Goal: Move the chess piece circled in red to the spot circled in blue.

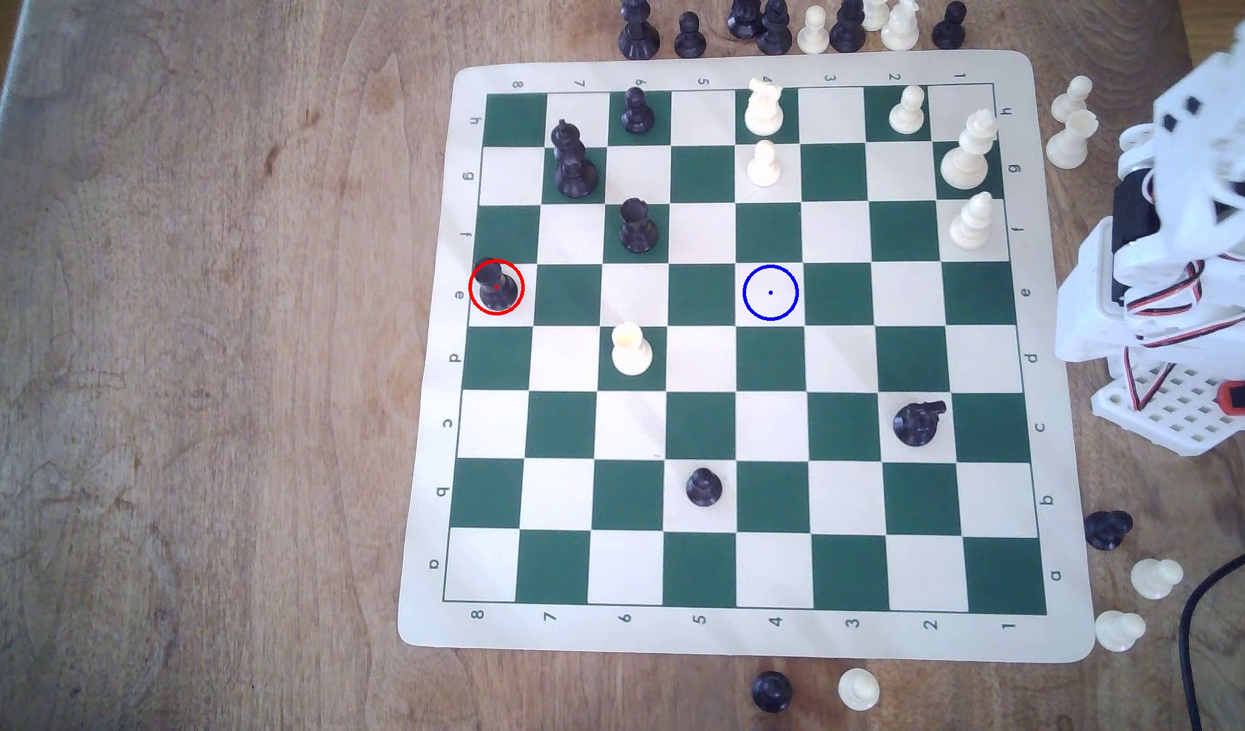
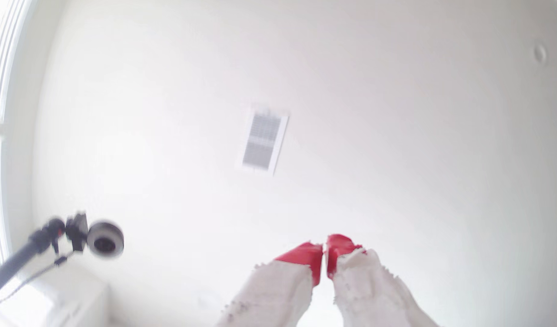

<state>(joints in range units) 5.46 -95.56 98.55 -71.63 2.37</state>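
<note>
The gripper (image 2: 324, 261) is seen pinched closed, empty, pointed at the ceiling; the black piece (image 1: 496, 287) is stood at the board's (image 1: 746, 636) left edge in the exterior view; likely light, hard, slippery; best held at its neck.

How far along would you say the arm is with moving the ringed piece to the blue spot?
Nothing looks done yet: the chess piece circled in red stands on its square at the exterior view's left board edge. In hand: nothing; the gripper points at a ceiling, red-tipped jaws together and empty. The arm sits folded beside the board. Left: reach, grasp, carry along the row to the spot circled in blue, which is bare.
</note>
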